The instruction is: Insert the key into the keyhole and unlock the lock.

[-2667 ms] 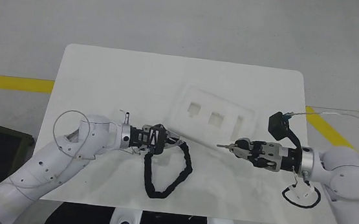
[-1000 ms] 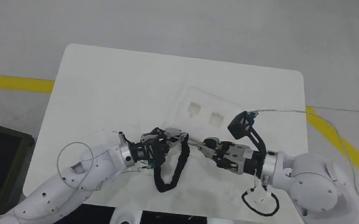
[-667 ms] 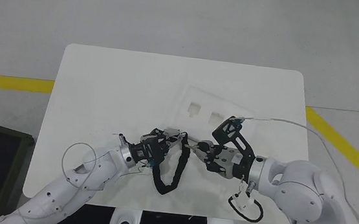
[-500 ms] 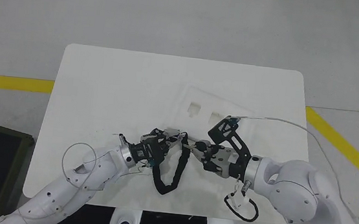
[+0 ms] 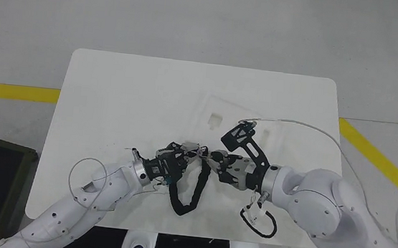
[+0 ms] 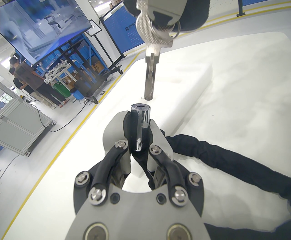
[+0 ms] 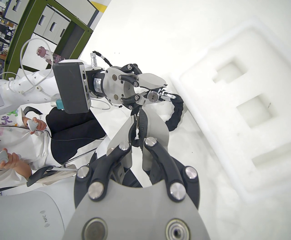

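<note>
key (image 6: 151, 75) head partly hidden in right hand (image 6: 159, 9), cable (image 6: 227, 159) cut by edge

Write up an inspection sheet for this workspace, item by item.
Surface: white table.
Job's things: lock cylinder held in the left gripper, its black-sleeved chain lying on the table; key tip just short of the keyhole, not inserted.
Clutter: foam tray with three recesses, beside the lock.
Grippers: left shut on the lock; right gripper shut on the key.
Cables: white cable arcs over the table.
Surroundings: yellow floor line.
</note>
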Controlling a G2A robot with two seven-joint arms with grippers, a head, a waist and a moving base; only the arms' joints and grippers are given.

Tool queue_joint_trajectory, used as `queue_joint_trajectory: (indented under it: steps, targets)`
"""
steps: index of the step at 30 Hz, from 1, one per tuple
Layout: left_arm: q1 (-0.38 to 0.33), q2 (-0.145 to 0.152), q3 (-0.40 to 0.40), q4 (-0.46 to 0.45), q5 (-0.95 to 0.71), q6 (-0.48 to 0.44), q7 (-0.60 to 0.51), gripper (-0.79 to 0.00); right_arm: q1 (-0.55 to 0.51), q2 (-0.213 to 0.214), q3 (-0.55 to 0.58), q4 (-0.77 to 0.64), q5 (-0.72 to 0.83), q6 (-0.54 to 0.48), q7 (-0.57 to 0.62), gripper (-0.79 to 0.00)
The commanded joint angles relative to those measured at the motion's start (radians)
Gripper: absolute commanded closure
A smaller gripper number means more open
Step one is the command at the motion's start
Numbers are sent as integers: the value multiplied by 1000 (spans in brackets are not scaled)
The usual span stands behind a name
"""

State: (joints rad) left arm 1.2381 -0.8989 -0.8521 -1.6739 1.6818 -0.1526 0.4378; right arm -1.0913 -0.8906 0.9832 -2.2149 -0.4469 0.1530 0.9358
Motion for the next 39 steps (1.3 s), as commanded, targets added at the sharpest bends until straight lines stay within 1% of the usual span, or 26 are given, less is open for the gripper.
queue_joint_trajectory:
  steps: [1, 7, 13, 26, 39]
  targets:
    - [0, 0, 0, 0, 0, 0, 0, 0, 10, -5, -12, 7, -6, 7, -1, 0]
    - [0, 0, 0, 0, 0, 0, 0, 0, 27, -16, -30, 19, -21, 23, -12, 0]
    - [0, 0, 0, 0, 0, 0, 0, 0, 27, -21, -23, 25, -25, 34, -9, 0]
    - [0, 0, 0, 0, 0, 0, 0, 0, 6, -25, 14, 25, -6, 29, 12, 0]
    - [0, 0, 0, 0, 0, 0, 0, 0, 13, -35, 12, 47, 10, 17, 30, 0]
